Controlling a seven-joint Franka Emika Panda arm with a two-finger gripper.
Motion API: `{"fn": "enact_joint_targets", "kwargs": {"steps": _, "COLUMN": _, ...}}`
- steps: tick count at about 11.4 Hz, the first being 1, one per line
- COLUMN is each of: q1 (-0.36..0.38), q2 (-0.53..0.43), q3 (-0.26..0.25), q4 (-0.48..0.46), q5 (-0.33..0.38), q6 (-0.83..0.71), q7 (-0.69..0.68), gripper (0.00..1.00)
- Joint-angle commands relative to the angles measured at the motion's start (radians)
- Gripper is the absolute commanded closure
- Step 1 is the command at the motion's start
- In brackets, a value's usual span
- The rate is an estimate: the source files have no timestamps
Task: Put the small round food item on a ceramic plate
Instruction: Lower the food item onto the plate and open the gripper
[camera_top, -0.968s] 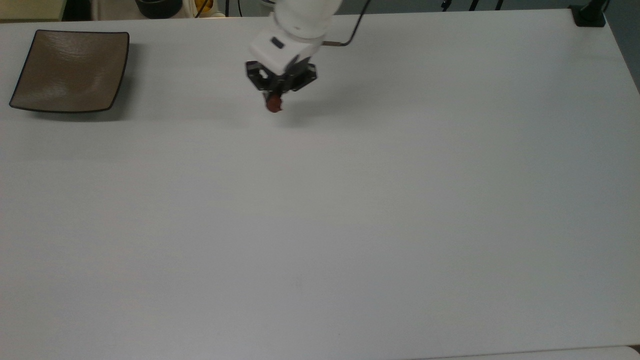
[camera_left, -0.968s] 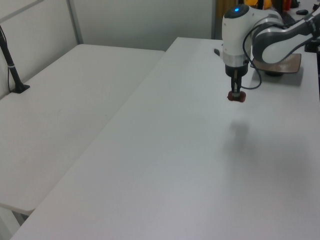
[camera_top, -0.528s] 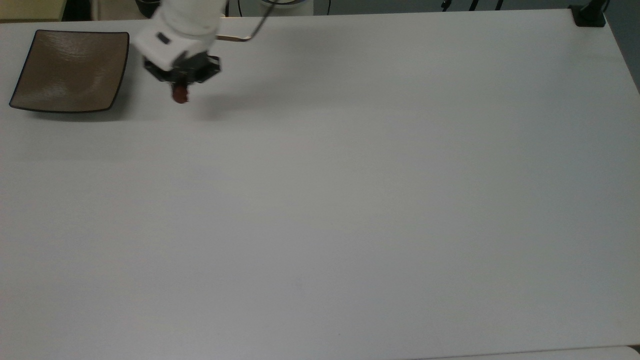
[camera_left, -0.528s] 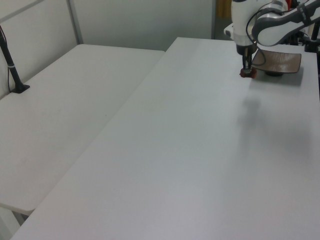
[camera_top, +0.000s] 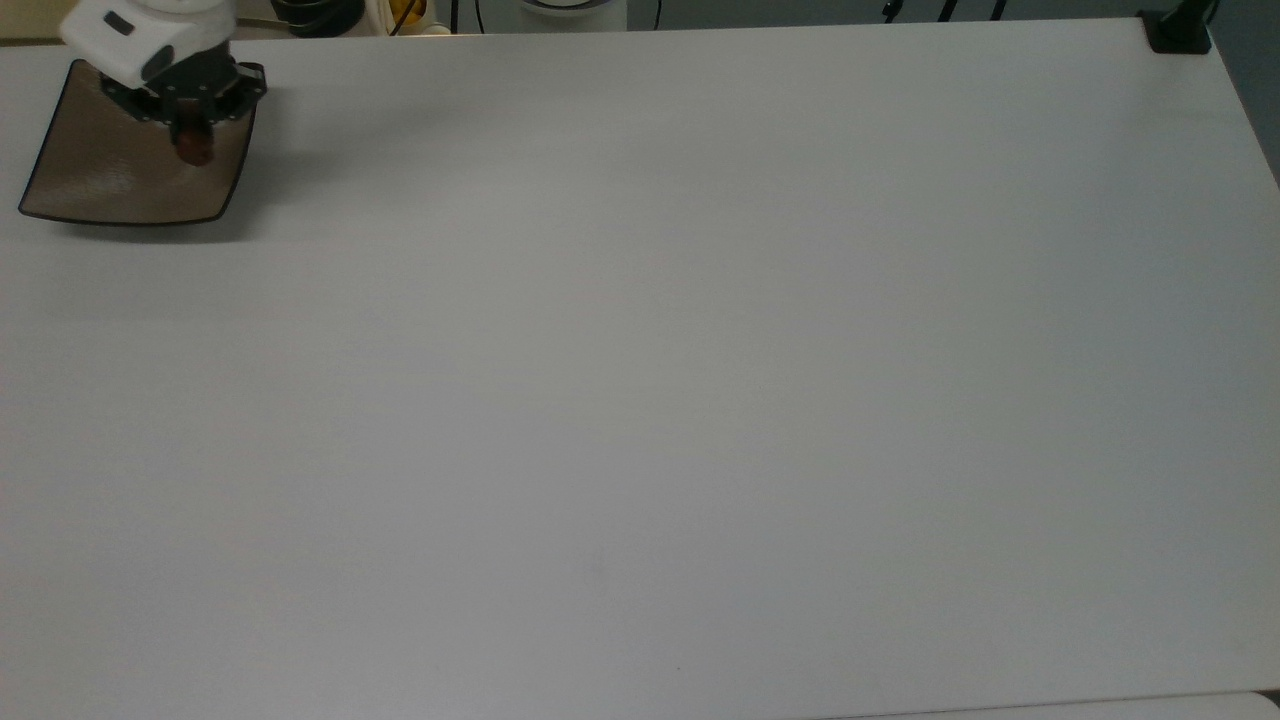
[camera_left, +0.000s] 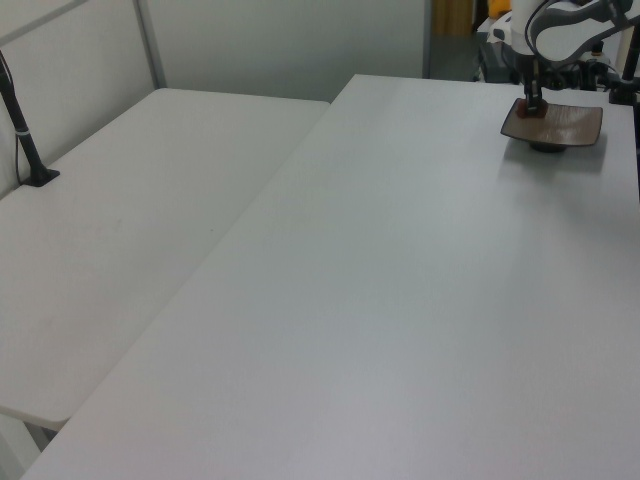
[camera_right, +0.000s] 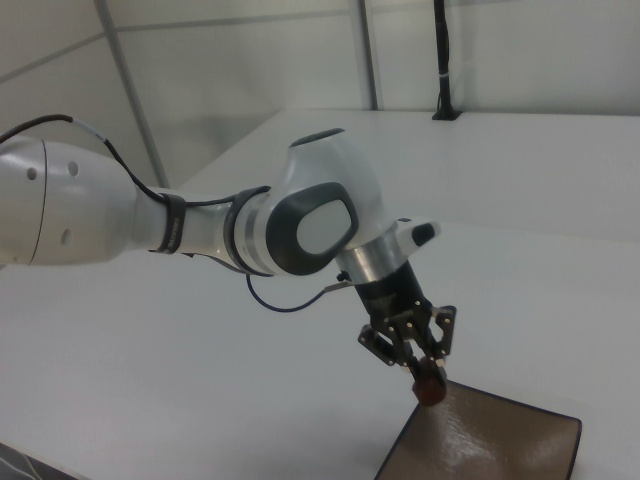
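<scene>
The top view puts the gripper (camera_top: 193, 143) over the plate (camera_top: 100, 180), in the table's (camera_top: 640, 400) far-left corner as the top view frames it. Its fingers are clamped on the food item (camera_top: 195, 148), a small dark red-brown lump that hangs over the plate's upper-right part in the top view. The white wrist housing covers the plate's upper edge there, so that edge is hidden; the other three dark rims are plain to see, as is the plate's shadow along its lower side.

The left view gives the height that the top view lacks. Here the plate (camera_left: 565, 125) sits far off on the table (camera_left: 400, 300), seen edge-on with its corners curled up, and the gripper (camera_left: 534, 108) points down at a slight tilt with the food item (camera_left: 533, 111) low over the plate's side on the left view's left. Whether the lump touches the glaze cannot be told.

The right view is the closest. It shows the arm (camera_right: 200, 235) reaching in from the right view's left, a thin cable looping under the wrist, and the black linkage of the gripper (camera_right: 428, 385) closed around the food item (camera_right: 430, 391). The lump hangs just above the far left corner of the plate (camera_right: 500, 445), whose glossy brown face catches the light.
</scene>
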Motion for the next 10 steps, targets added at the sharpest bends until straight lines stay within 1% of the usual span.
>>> {"fn": "enact_joint_targets", "kwargs": {"steps": 1, "q1": -0.029, "q2": 0.018, "q3": -0.008, "q4": 0.000, "q5": 0.003, "q6": 0.062, "q7": -0.041, "gripper": 0.00}}
{"fn": "enact_joint_targets", "kwargs": {"steps": 4, "q1": -0.029, "q2": 0.016, "q3": -0.008, "q4": 0.000, "q5": 0.004, "q6": 0.062, "q7": -0.041, "gripper": 0.00}}
{"fn": "enact_joint_targets", "kwargs": {"steps": 6, "q1": -0.029, "q2": -0.003, "q3": -0.008, "q4": 0.002, "q5": 0.017, "q6": 0.050, "q7": -0.024, "gripper": 0.00}}
{"fn": "enact_joint_targets", "kwargs": {"steps": 7, "q1": -0.026, "q2": -0.028, "q3": -0.008, "q4": 0.000, "q5": 0.070, "q6": 0.033, "q7": -0.010, "gripper": 0.00}}
{"fn": "enact_joint_targets", "kwargs": {"steps": 8, "q1": -0.020, "q2": -0.063, "q3": -0.006, "q4": 0.002, "q5": 0.161, "q6": -0.016, "q7": 0.008, "gripper": 0.00}}
{"fn": "enact_joint_targets", "kwargs": {"steps": 9, "q1": -0.015, "q2": -0.109, "q3": -0.006, "q4": 0.011, "q5": 0.250, "q6": -0.086, "q7": 0.029, "gripper": 0.00}}
{"fn": "enact_joint_targets", "kwargs": {"steps": 10, "q1": -0.015, "q2": -0.158, "q3": -0.005, "q4": 0.032, "q5": 0.317, "q6": -0.178, "q7": 0.043, "gripper": 0.00}}
